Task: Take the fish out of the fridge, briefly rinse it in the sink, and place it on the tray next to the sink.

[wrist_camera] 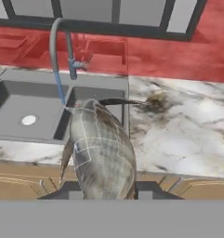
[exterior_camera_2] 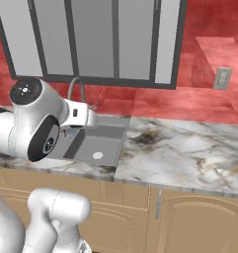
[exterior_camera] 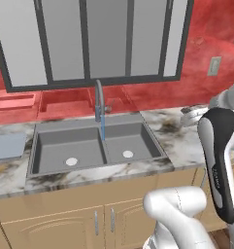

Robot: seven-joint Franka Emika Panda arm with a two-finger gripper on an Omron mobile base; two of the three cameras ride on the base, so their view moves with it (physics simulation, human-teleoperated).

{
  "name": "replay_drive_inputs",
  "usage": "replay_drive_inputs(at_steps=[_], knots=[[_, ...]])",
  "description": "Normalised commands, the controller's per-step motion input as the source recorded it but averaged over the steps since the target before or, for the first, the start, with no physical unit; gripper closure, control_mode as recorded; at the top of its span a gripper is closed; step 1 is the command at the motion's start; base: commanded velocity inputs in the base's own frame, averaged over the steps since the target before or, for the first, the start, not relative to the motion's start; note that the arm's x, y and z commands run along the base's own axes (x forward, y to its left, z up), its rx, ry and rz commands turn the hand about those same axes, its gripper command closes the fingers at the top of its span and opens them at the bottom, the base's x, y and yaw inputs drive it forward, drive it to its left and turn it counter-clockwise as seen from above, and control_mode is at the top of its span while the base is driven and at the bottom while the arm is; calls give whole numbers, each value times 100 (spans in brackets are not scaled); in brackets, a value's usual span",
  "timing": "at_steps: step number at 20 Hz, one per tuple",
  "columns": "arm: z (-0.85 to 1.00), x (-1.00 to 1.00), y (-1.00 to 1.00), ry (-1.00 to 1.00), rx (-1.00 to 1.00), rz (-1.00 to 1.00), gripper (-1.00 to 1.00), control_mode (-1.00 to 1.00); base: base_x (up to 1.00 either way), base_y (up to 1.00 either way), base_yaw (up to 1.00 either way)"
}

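Fish (wrist_camera: 102,148) out of the fridge and in hand, clamped between the widely spaced fingers of the gripper (wrist_camera: 103,194), tail pointing away toward the window. Held in the air over the front of the marble bench (wrist_camera: 178,135), just right of the sink (exterior_camera: 94,146) and not yet above a basin. Beyond the fish, a thin blue stream falling from the curved faucet (exterior_camera: 99,99) into the sink near the divider between the two basins, so water apparently running and ready. Off at the far left end of the bench, well apart from the gripper, the pale blue-grey tray (exterior_camera: 7,146), nothing visible on it. Behind the sink, a reflection in the glossy red wall under the window.

By the look of it, first step complete: fetching from the fridge done. Rinse not yet begun, with the fish short of the stream. Remaining: carrying the fish leftward under the water, a brief rinse, then across the sink to the tray and release.
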Motion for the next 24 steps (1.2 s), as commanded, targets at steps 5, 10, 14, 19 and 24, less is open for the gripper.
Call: replay_drive_inputs(at_steps=[5,10,14,19,24], knots=[[-27,60,-14,35,8,18,100,-100,0,0,0],[-59,31,-7,37,16,20,100,-100,0,0,0],[-81,22,0,28,15,15,100,-100,0,0,0],[-21,36,0,17,21,4,100,-100,0,0,0],[0,45,0,9,15,5,100,-100,0,0,0]])
